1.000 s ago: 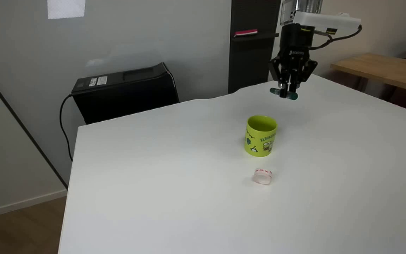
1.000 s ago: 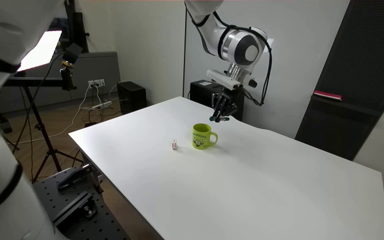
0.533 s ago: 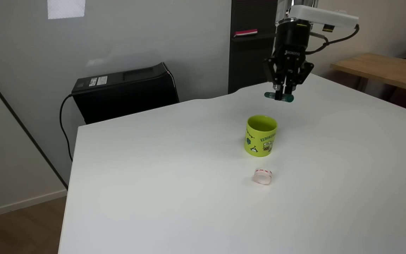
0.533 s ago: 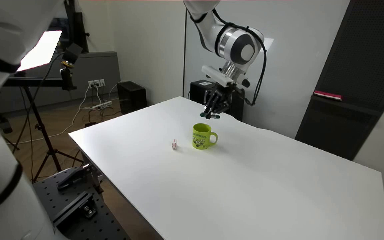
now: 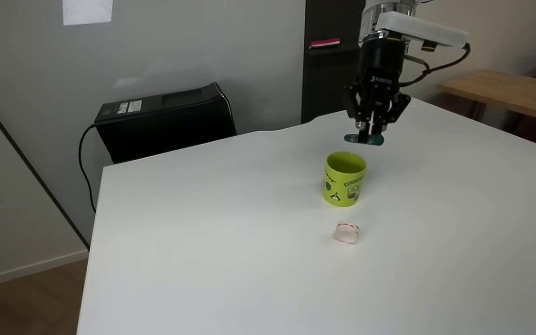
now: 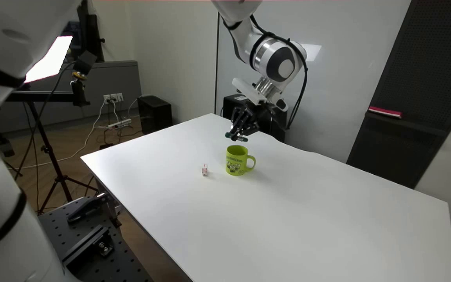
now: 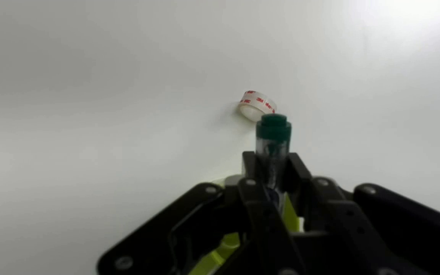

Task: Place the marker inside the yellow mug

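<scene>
Currently, marker (image 7: pixel 272 152) aloft, pinched between the two fingers (image 7: pixel 298 168) of the gripper (image 5: pixel 370 133), one on each side of its barrel. Short, stubby stick, lying roughly level and crosswise to the grip. End nearest the middle of the wrist view: deep bottle green, stepped, a narrower round knob on a wider collar. Behind that the barrel goes clear and glassy, dark green showing through, greyish glints along the wall; farther back it darkens, partly covered by the fingers. In an exterior view the marker (image 6: pixel 241 138) reads green at both ends, with a paler stretch beside the grip. Position: above the yellow mug (image 5: pixel 344 184), near the rim but apart from it; whether squarely over the mouth, cannot tell. Mug yellow-green, upright on the white table (image 5: pixel 212 242), mouth up; darker print on the wall, with lettering, a string of pennants and frog-like faces. Its handle (image 6: pixel 254 161) stands out to one side in an exterior view; patches of the same yellow-green show behind the fingers in the wrist view. Also a roll of clear tape (image 7: pixel 260 100), red lettering on its band, on the table near the mug.
</scene>
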Available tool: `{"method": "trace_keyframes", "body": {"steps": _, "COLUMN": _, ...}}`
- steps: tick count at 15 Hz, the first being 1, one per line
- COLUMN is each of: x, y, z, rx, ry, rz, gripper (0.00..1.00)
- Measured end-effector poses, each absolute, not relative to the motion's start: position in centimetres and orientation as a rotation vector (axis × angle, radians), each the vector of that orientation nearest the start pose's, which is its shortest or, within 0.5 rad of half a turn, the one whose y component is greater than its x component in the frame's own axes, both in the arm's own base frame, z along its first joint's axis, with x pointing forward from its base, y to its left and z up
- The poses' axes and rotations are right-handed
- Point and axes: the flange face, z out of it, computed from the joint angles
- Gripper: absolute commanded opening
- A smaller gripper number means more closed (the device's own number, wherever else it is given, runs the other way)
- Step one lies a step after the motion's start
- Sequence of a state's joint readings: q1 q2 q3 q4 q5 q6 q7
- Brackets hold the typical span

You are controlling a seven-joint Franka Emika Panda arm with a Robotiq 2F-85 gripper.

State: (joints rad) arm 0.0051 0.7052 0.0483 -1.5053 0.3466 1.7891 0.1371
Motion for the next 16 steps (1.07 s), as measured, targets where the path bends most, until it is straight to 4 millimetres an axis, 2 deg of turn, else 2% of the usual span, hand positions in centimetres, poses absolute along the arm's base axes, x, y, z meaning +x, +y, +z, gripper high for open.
{"method": "trace_keyframes", "body": {"steps": 6, "x": 65.7, "y": 5.5, "z": 21.0, "rx": -2.691, "ry": 0.36, "rz": 0.703, "gripper": 0.03}}
{"method": "trace_keyframes", "body": {"steps": 11, "x": 65.4, "y": 4.3, "z": 20.8, "rx": -2.647, "ry": 0.391, "rz": 0.747, "gripper": 0.03}}
{"method": "trace_keyframes", "body": {"steps": 16, "x": 65.2, "y": 3.9, "z": 20.9, "rx": -2.614, "ry": 0.398, "rz": 0.783, "gripper": 0.03}}
